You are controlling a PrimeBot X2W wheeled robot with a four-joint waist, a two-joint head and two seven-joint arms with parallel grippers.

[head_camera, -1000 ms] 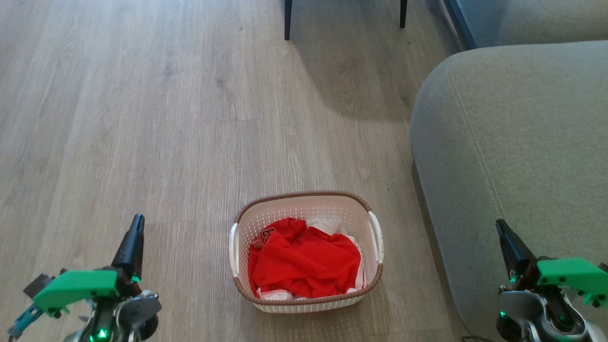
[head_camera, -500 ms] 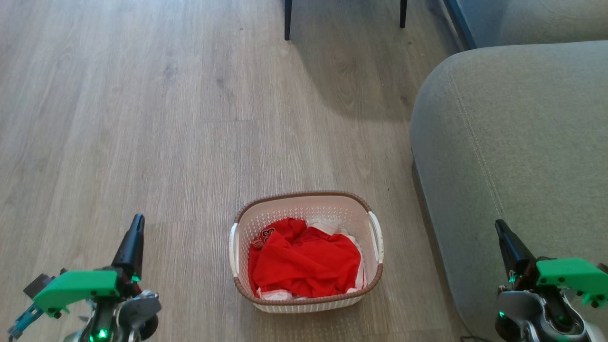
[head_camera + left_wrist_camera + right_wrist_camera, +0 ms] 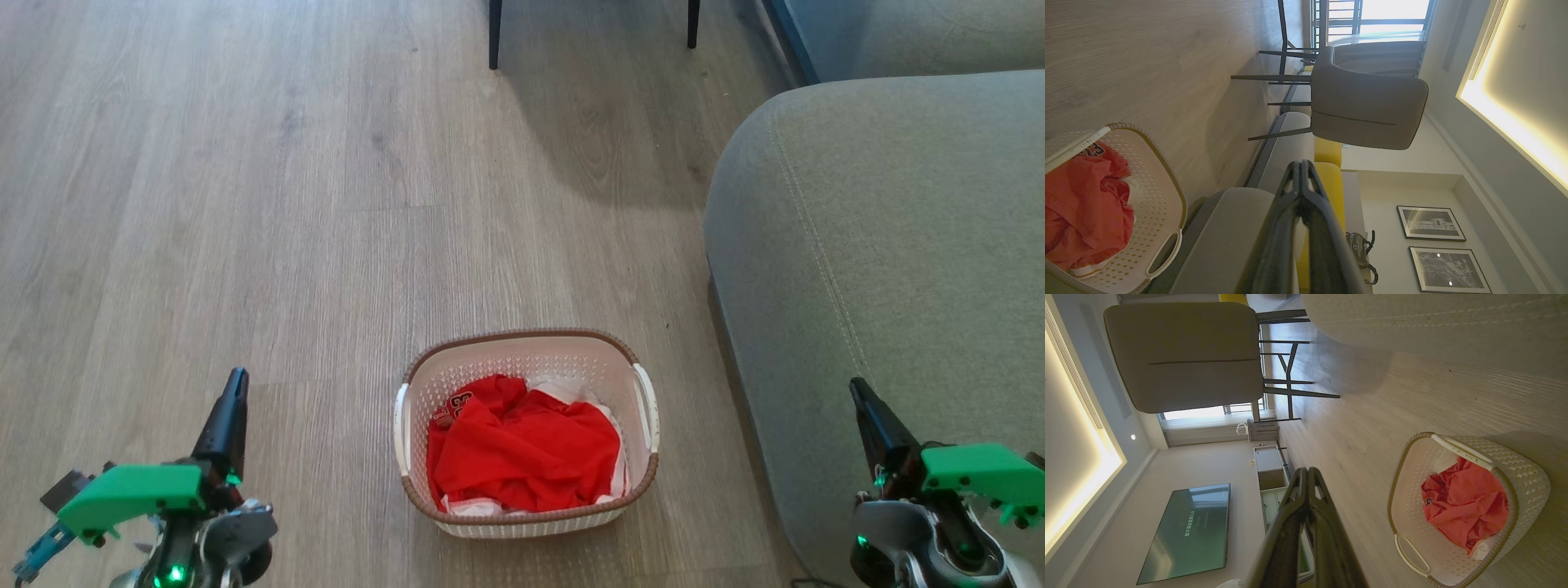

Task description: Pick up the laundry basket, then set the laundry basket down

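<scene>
The left gripper (image 3: pixel 235 382) hovers low at the left, fingers pressed together, well apart from the laundry basket (image 3: pixel 522 334). The basket sits on the wood floor (image 3: pixel 245 204) at centre, holding a red garment (image 3: pixel 522 453). The right gripper (image 3: pixel 857 390), likewise closed, hangs beside the sofa (image 3: pixel 882 245). Two risks, as I judge them: closed fingers cannot take the side handles (image 3: pixel 400 429) (they must part first), and an uneven lift could tip the load out. Room is tight between the basket's right side and the sofa. To the left and ahead, the floor is open up to the chair legs (image 3: pixel 494 33).
</scene>
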